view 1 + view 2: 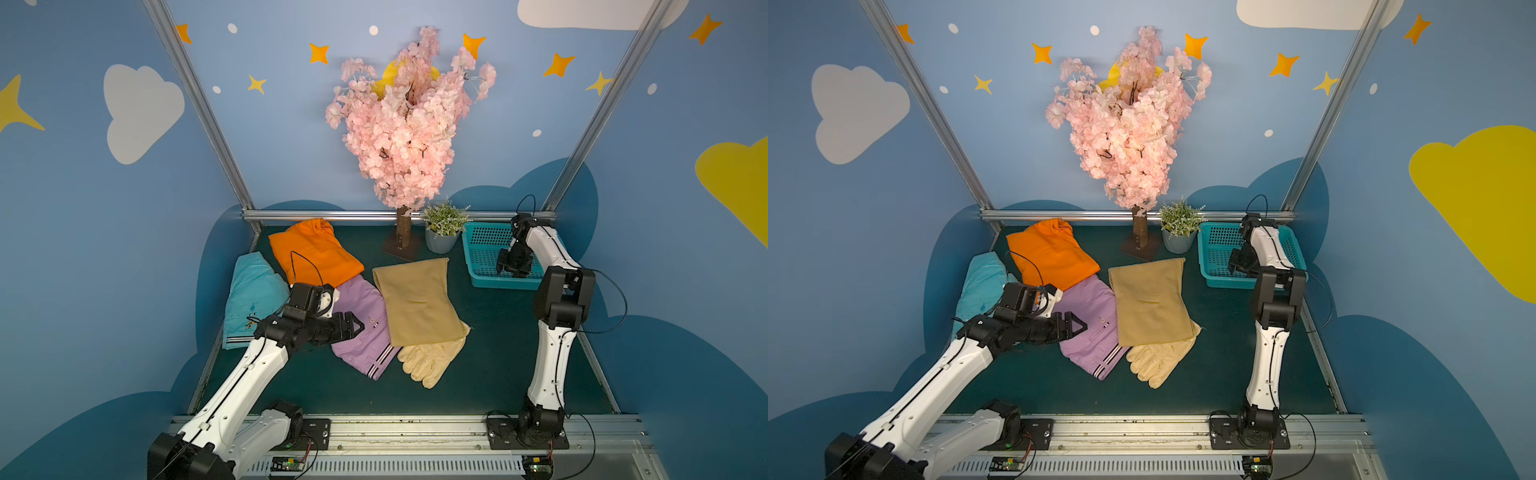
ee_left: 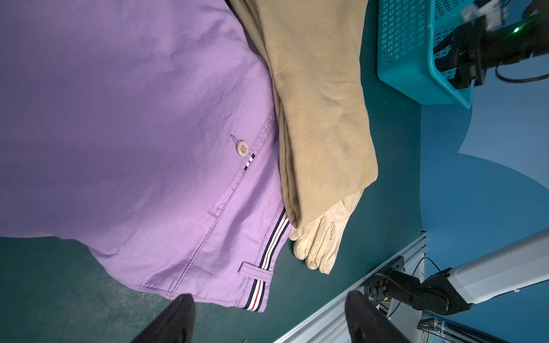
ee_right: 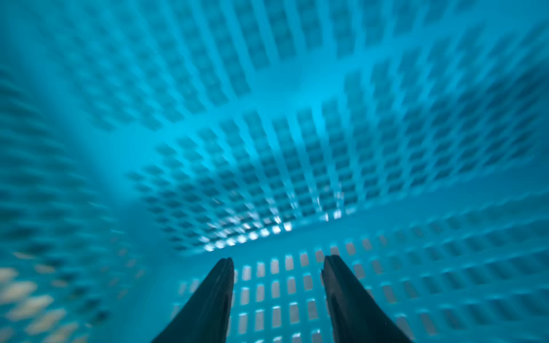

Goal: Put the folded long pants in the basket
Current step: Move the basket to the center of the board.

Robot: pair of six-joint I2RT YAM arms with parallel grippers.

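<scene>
Hovering well above the lilac pants [image 1: 365, 307], the L gripper [image 1: 358, 326] has its jaws spread wide w/ nothing btwn them. In the left wrist view its fingertips [image 2: 178, 314] frame the striped cuff.

Nearest the front rail lies the cream glove [image 1: 432, 361], its cuff tucked under the tan pants [image 1: 415, 303], whose long edge also laps the lilac pair. The turquoise pants [image 1: 253, 299] sit by the L wall. The orange pants [image 1: 311, 253] are further back, one corner touching the lilac.

Far R is the teal basket [image 1: 482, 245], holding no garment. The R gripper [image 3: 279, 273] is down inside it, jaws partly apart, nothing seen btwn them (that view is blurred). So none of the 4 pairs is in yet.

Risks, as I judge them:
- Lifting the lilac by one edge prob. unfolds it and drags the tan pair along.
- Pulling the tan pair may carry the glove w/ it.
- The R arm blocks the drop spot and could shove the light basket.

Writing: none legible. There's only a small striped tab by the lilac button [image 2: 242, 147] and a tiny mark on the turquoise pair, too small to read.
</scene>
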